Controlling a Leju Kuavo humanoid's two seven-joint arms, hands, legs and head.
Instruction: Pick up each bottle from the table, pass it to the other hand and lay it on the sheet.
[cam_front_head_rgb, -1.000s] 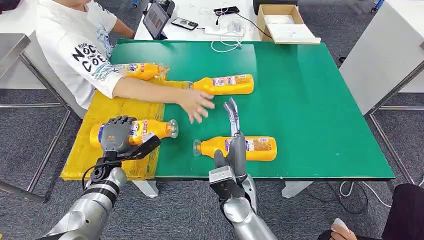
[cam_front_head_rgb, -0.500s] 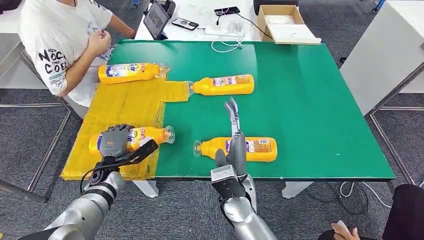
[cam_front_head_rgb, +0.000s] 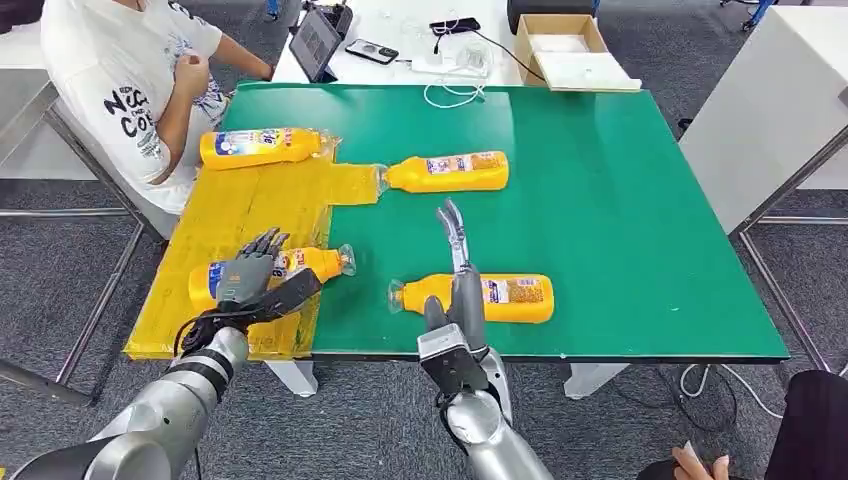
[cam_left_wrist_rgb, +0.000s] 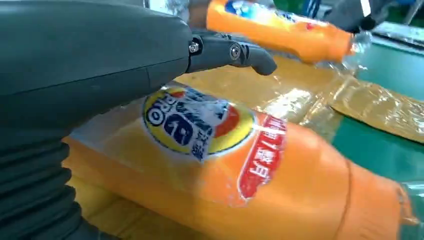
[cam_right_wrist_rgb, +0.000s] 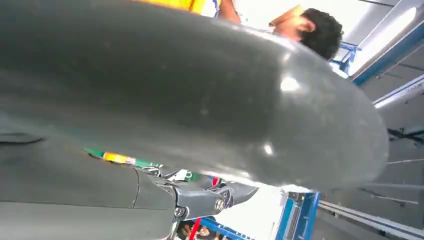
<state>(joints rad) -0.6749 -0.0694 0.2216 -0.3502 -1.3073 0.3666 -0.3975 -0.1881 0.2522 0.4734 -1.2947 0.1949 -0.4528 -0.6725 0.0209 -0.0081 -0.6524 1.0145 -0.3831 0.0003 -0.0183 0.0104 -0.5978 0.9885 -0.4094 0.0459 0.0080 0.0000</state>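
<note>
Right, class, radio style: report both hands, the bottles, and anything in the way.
Left hand open, above near bottle on yellow sheet. Right hand open over table bottle. Nothing blocking; person seated clear.

Grey carpet floor (cam_front_head_rgb: 60, 290), green-topped table (cam_front_head_rgb: 620, 220), white desk (cam_front_head_rgb: 400, 35) behind, cardboard box (cam_front_head_rgb: 575, 45), white cabinet (cam_front_head_rgb: 770, 110) alongside

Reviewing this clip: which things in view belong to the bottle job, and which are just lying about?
Job:
- four orange bottles: two on the yellow sheet, far and near; two on the green table, far and near
- left robot hand over the near sheet bottle, fingers spread
- right robot hand

Lying about:
- cardboard box
- tablet
- phone
- white cables
</note>
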